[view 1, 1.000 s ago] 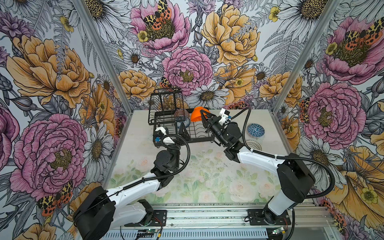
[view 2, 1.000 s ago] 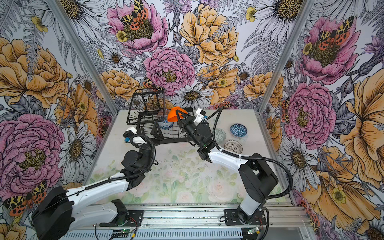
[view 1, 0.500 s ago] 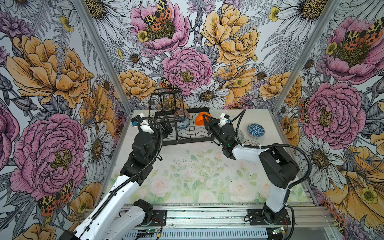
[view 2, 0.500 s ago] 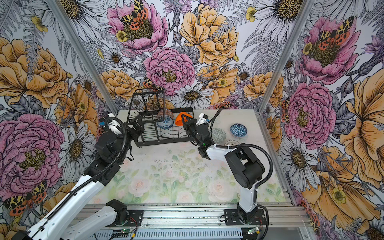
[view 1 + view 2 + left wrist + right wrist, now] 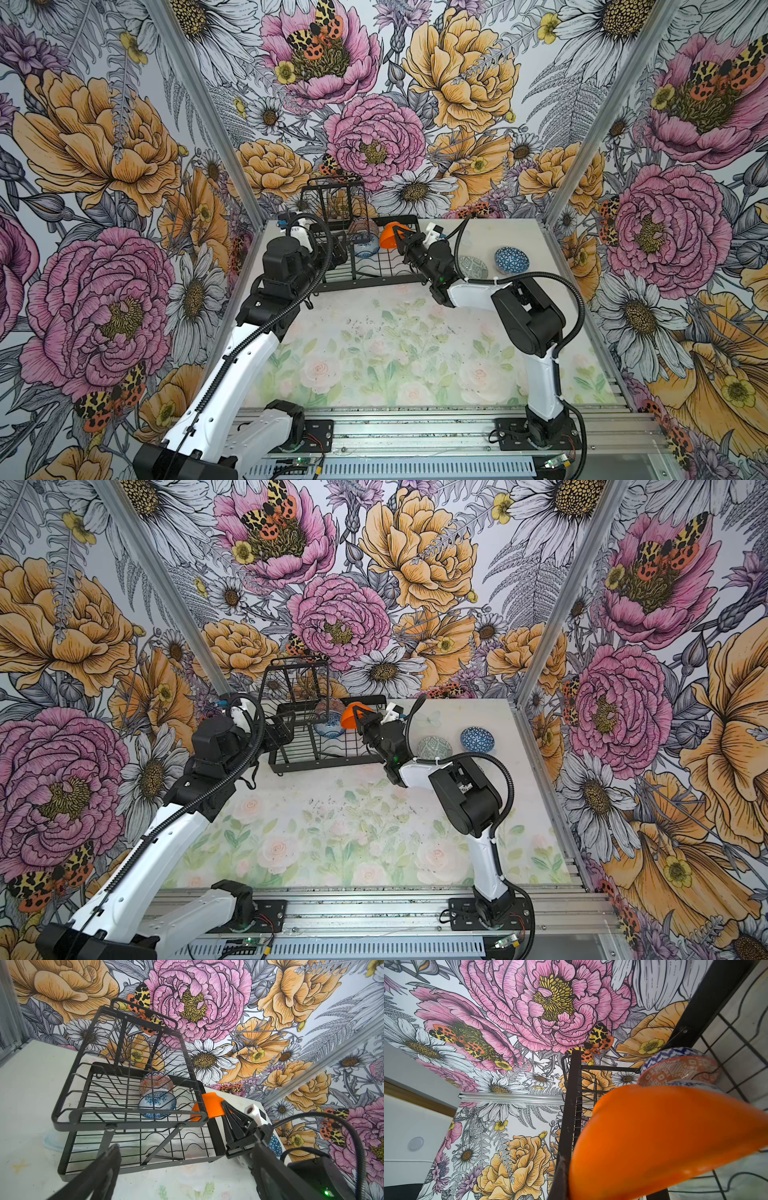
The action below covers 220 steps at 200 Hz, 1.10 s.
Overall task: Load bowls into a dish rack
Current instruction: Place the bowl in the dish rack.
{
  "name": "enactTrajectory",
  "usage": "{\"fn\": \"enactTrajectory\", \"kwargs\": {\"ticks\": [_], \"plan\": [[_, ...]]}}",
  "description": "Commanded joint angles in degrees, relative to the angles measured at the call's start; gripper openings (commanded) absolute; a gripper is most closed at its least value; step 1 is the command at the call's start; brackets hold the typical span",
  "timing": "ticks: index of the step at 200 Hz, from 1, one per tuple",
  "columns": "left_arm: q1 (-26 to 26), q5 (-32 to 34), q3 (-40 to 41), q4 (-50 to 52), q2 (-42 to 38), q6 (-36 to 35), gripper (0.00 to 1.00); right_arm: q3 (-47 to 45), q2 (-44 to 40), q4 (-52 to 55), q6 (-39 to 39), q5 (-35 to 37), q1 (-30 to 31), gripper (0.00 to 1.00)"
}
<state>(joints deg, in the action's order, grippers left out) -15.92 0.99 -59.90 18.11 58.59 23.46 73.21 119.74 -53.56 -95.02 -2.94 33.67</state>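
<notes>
So the rack (image 5: pixel 370 284) sits at 12 o'clock on the table (image 5: pixel 374 353), raised tier at its 9 o'clock end. There the left gripper (image 5: pixel 281 729) hangs empty, jaws wide, just beside the wire. The right gripper (image 5: pixel 400 240) is pinched tight on the rim of the orange bowl (image 5: pixel 387 241), held in the air right at the rack's 3 o'clock end wall; can't tell if it's fully past it. 2 bowls stand in the slots close by, a floral bowl (image 5: pixel 157 1103) and an orange-white bowl (image 5: pixel 155 1084), and 3 more wait on the table around 2 o'clock, a green-grey bowl (image 5: pixel 473 266), a blue bowl (image 5: pixel 511 258) and a white patterned bowl hidden behind the right arm. What could go wrong imo: that's a thin rim pinch on glossy glaze, so a bump on the end wall could swivel or drop it, and going in too deep would knock the 2 seated ones. Those wide left jaws could nudge the rack too. It's round, so no real long axis; foot up, mouth down toward the wires, tipped a bit, lean direction I can't pin down.
</notes>
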Motion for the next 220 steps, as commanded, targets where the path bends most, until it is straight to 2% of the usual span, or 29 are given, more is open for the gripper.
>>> {"fn": "enactTrajectory", "kwargs": {"ticks": [1, 61, 220], "plan": [[-1.67, 0.08, -0.70, 1.93, -0.93, -4.65, 0.99, 3.55, 2.83, -0.33, -0.04, -0.70, 0.07, 0.00], [-4.45, -3.16, 0.41, 0.57, -0.59, -5.88, 0.99, 10.20, 9.51, 0.85, -1.83, -1.76, 1.22, 0.00], [-7.48, 2.70, 0.05, 3.21, 0.13, -6.77, 0.99, 21.48, 19.22, 5.09, -4.38, -1.88, 5.09, 0.00]]}}
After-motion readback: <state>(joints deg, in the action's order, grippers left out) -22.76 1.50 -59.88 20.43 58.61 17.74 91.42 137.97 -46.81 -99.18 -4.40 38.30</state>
